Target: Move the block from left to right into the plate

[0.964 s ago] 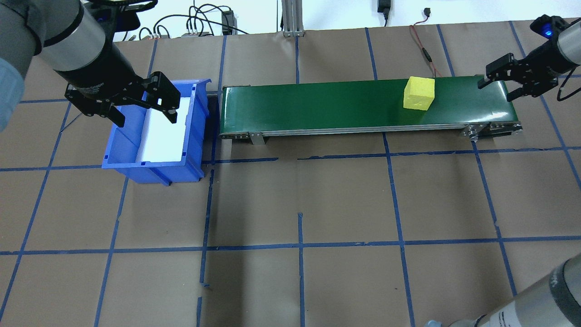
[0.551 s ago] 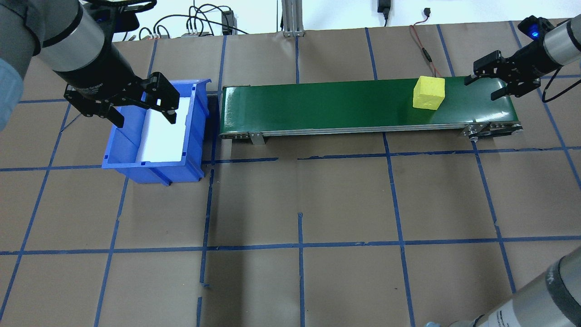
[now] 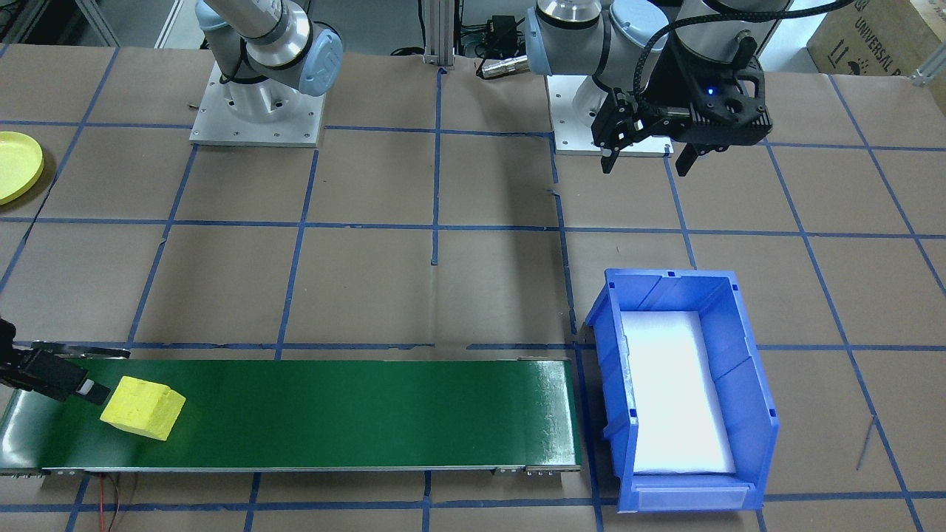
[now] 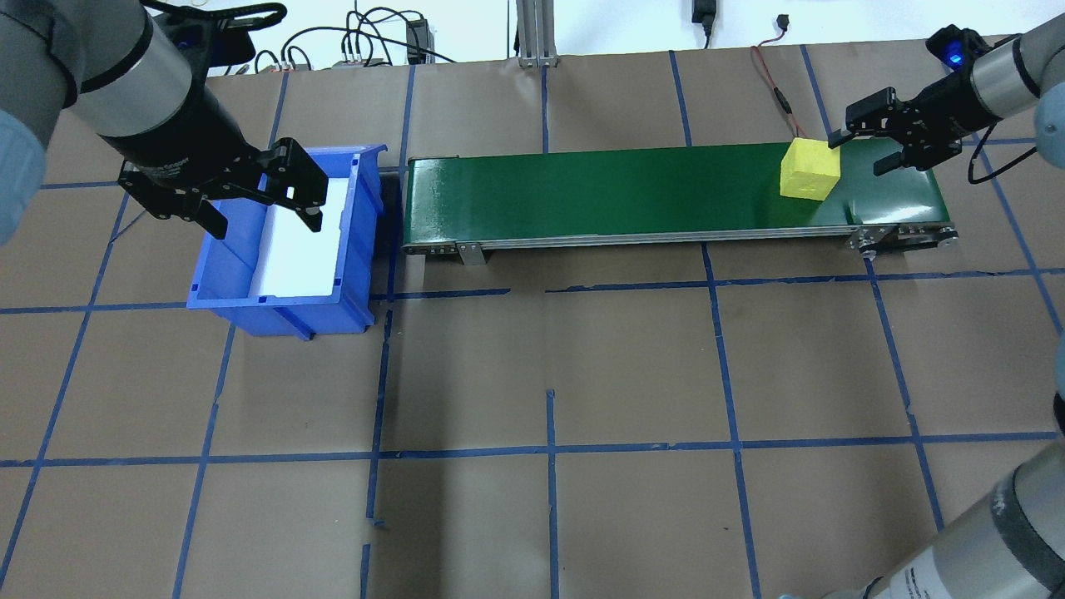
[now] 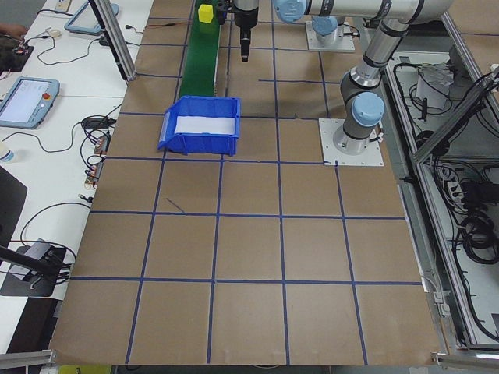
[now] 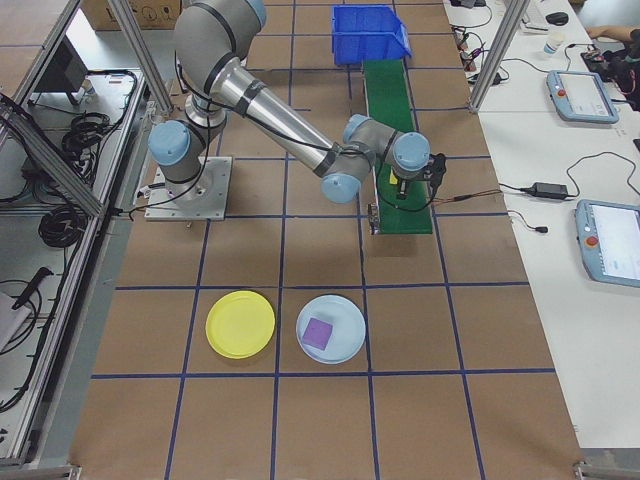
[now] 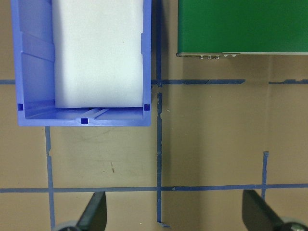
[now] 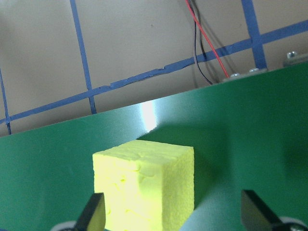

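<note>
1. Right claw (image 4: 863, 150) in the overhead view is hanging wide open and empty over the far end of the green conveyor (image 4: 599, 195). One fingertip is sitting right at the corner of the yellow block (image 4: 808, 169), so I reckon a finger could be nudging the block askew instead of straddling it.
2. Facing the robot, the block (image 3: 143, 407) is lying near the belt's end. If it is riding on, it could tip off. The yellow plate (image 3: 16, 166) is sitting well apart on the bench (image 3: 473, 281).
3. From the right wrist, the block (image 8: 144, 187) is standing off-centre, nearer the one fingertip (image 8: 92, 212).
4. From the left wrist, the left claw (image 7: 174, 211) is gaping, holding nothing, above the bench beside the blue bin (image 7: 33, 62).
5. From the right end, the right arm is stretching low across to the belt.
</note>
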Available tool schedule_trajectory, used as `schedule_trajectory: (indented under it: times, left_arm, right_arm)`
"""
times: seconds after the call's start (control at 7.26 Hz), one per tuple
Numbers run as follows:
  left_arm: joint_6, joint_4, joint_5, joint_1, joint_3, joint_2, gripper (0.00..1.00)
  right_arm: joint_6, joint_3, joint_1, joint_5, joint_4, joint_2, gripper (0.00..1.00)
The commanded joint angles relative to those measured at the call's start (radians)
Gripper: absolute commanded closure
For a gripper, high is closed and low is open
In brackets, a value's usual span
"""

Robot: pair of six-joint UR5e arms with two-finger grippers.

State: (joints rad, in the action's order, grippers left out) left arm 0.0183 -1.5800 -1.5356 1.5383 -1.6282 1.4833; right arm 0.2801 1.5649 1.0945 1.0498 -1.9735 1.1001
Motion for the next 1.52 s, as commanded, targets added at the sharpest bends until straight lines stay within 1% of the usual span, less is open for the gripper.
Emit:
schedule_trajectory:
  times: [0.0,0.28,0.55,0.69,0.83,0.96,1.1,1.24,1.38]
  left_arm:
    - [0.000,0.000,0.000,-0.001,-0.001,0.000,0.00]
    - [0.000,0.000,0.000,-0.001,-0.001,0.000,0.00]
    - [0.000,0.000,0.000,-0.001,-0.001,0.000,0.00]
    - [0.000,0.000,0.000,-0.001,-0.001,0.000,0.00]
    - [0.000,0.000,0.000,0.000,-0.001,0.000,0.00]
    - [0.000,0.000,0.000,-0.001,-0.001,0.000,0.00]
    - [0.000,0.000,0.000,-0.001,-0.001,0.000,0.00]
    - [0.000,0.000,0.000,-0.001,-0.001,0.000,0.00]
    - [0.000,0.000,0.000,-0.001,-0.001,0.000,0.00]
  right_arm:
    - [0.002,0.000,0.008,-0.001,-0.002,-0.008,0.00]
    - [0.001,0.000,0.010,-0.001,-0.004,-0.022,0.01]
    - [-0.004,-0.008,0.010,-0.002,-0.048,-0.057,0.01]
    - [-0.006,-0.006,0.010,0.001,-0.048,-0.060,0.02]
    - [-0.007,-0.005,0.010,0.009,-0.048,-0.062,0.05]
    - [-0.012,-0.005,0.010,0.012,-0.048,-0.059,0.28]
    - [-0.019,-0.005,0.010,0.035,-0.042,-0.054,0.42]
    - [-0.028,-0.006,0.010,0.105,-0.033,-0.042,0.50]
    - [-0.027,-0.006,0.010,0.155,-0.013,-0.011,0.52]
